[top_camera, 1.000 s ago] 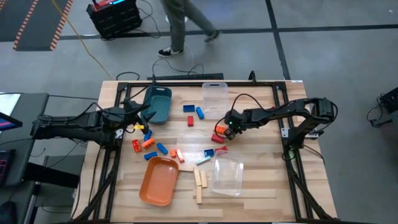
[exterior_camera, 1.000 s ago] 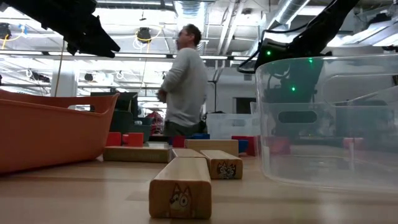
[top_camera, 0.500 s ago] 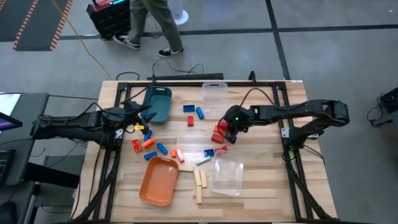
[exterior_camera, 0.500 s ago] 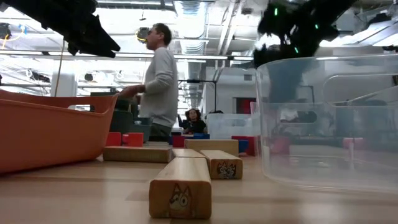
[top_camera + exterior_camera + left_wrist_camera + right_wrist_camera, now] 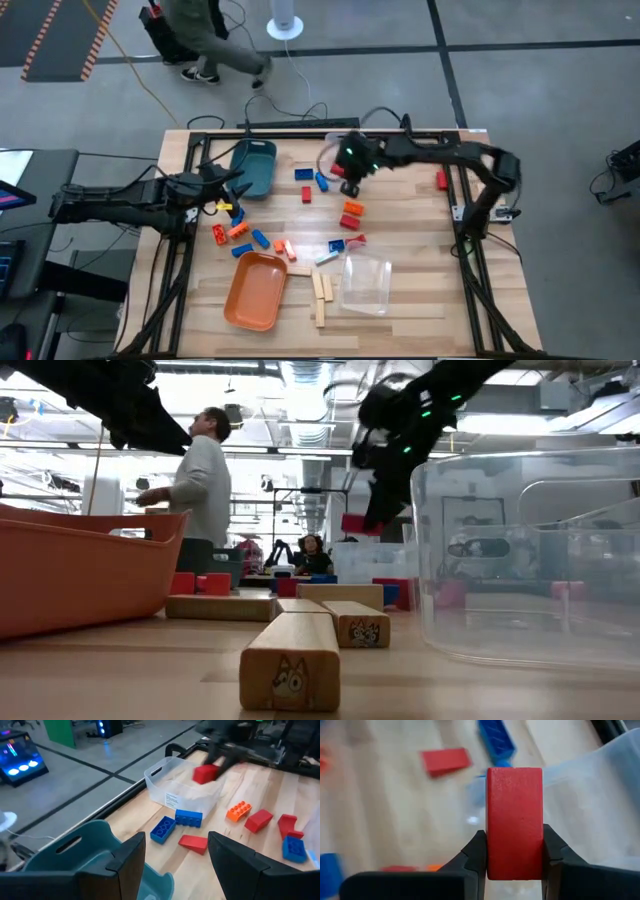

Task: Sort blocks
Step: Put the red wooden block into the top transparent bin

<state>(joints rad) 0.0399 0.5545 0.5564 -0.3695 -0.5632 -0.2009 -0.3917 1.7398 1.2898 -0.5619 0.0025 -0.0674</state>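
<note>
While right gripper [image 5: 514, 851] jaws clamp a red block [image 5: 514, 822] above the clear bin [image 5: 345, 155] at the surface's far edge | left gripper [image 5: 176, 856] jaws wide, beside teal tray [image 5: 253, 165] | most blocks [image 5: 255, 238] loose mid-surface; sorting looks barely started

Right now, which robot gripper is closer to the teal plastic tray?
Left. The left gripper hovers right beside the teal plastic tray; the right gripper holds a red block by the clear bin.
</note>
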